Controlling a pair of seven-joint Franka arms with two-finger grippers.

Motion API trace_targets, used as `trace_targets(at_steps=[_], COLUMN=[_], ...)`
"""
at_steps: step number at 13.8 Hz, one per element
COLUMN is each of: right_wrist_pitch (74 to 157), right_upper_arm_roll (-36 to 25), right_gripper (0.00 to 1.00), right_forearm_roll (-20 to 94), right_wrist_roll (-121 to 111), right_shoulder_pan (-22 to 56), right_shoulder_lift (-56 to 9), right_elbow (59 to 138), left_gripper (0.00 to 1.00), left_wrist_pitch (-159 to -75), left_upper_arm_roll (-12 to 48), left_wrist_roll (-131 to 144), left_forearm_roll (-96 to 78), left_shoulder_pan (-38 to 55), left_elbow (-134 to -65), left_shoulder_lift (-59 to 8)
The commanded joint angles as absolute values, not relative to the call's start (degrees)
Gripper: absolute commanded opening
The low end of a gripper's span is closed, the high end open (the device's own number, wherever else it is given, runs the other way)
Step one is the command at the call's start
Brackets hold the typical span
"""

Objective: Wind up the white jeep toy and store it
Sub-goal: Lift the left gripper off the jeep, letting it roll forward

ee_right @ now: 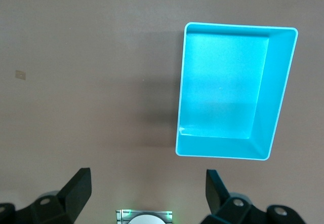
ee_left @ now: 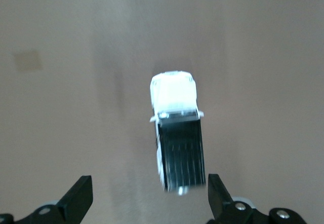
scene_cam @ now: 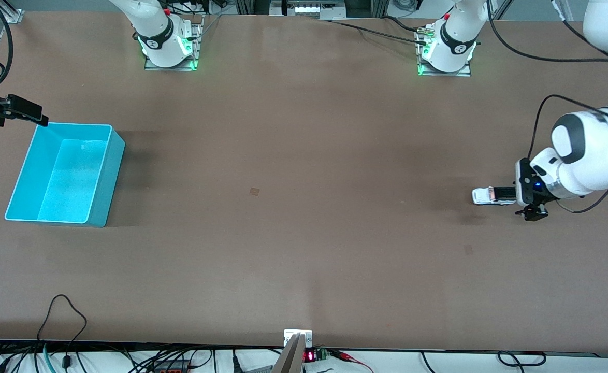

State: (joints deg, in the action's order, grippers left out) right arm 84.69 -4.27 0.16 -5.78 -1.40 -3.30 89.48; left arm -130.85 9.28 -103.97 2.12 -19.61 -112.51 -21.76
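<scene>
The white jeep toy [scene_cam: 490, 196] sits on the brown table near the left arm's end; its black roof panel points toward my left gripper. In the left wrist view the jeep [ee_left: 174, 127] has its rear end just between the fingertips, close to one finger [ee_left: 215, 188] and apart from the other. My left gripper [scene_cam: 519, 197] [ee_left: 148, 183] is open and low, right beside the jeep. My right gripper [scene_cam: 34, 116] [ee_right: 148, 181] is open and empty, in the air over the table just beside the teal bin [scene_cam: 111, 176] [ee_right: 278, 102].
The teal bin is empty and stands near the right arm's end of the table. Both arm bases [scene_cam: 167, 44] [scene_cam: 446, 49] stand along the table's edge farthest from the front camera. Cables hang over the table's near edge.
</scene>
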Motion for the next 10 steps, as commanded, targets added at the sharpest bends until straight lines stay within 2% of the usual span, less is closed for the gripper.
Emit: trace_targets(at_steps=[1,10], right_wrist_pitch=[84.7,84.6], right_upper_arm_roll=[-4.0,-4.0], right_gripper=[1.00,1.00], right_forearm_roll=[0.1,0.0], right_wrist_roll=[-5.1,-5.1], right_shoulder_pan=[-1.4,-1.3], right_shoulder_lift=[-2.3,-2.3], right_elbow=[90.5,90.5], left_gripper=[1.00,1.00], left_wrist_pitch=[-128.1,-127.4], left_upper_arm_roll=[10.5,12.6], left_wrist_roll=[-104.4,-103.3], left_forearm_roll=[2.3,2.2], left_shoulder_pan=[-20.3,-17.8], left_elbow=[-112.6,-112.6], left_shoulder_lift=[-19.3,-18.1])
